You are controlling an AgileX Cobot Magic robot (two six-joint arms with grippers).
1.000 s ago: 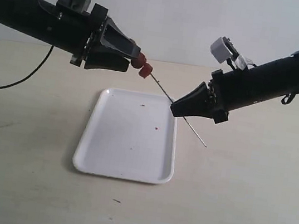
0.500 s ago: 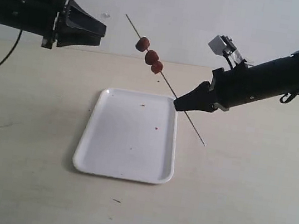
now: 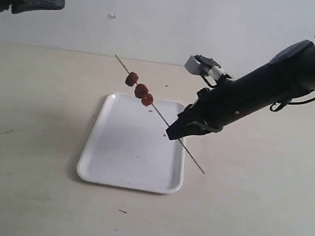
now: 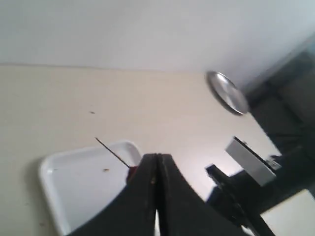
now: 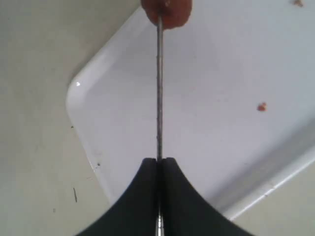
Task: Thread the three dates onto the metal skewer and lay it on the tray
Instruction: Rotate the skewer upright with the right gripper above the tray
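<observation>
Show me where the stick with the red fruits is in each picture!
Exterior view: the metal skewer slants over the tray, held by the right pincer.
Left wrist view: only the metal skewer's tip shows, at the tray's corner.
Right wrist view: the metal skewer runs from the right pincer to a date.
Shared landmark: the white tray.

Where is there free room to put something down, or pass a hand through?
The tray is bare inside, save a few specks. The table left of it and in front is free too. Crowded: over the tray's right side, where the right gripper holds the skewer with dates.
</observation>
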